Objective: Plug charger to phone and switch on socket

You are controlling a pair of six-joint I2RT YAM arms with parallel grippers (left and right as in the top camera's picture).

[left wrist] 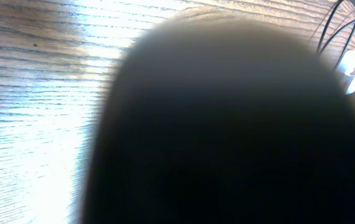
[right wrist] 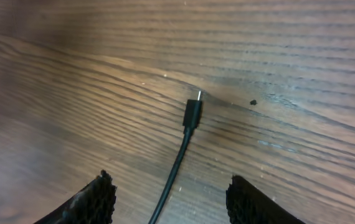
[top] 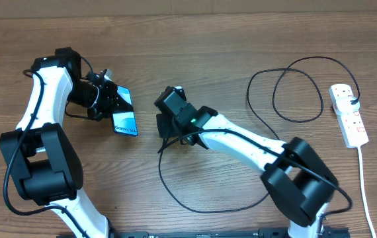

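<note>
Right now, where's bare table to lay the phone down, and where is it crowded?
Free: the far-middle strip between phone and the charger's upper loops; the near patch between left arm and lower loop. Crowded: around the right gripper, over the charger tip, and the right side with loops and socket.

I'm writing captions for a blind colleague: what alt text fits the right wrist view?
The charger, a thin black cable ending in a small connector, lies on the wooden table, running down between the two dark fingers of the open right hand, which holds nothing.
</note>
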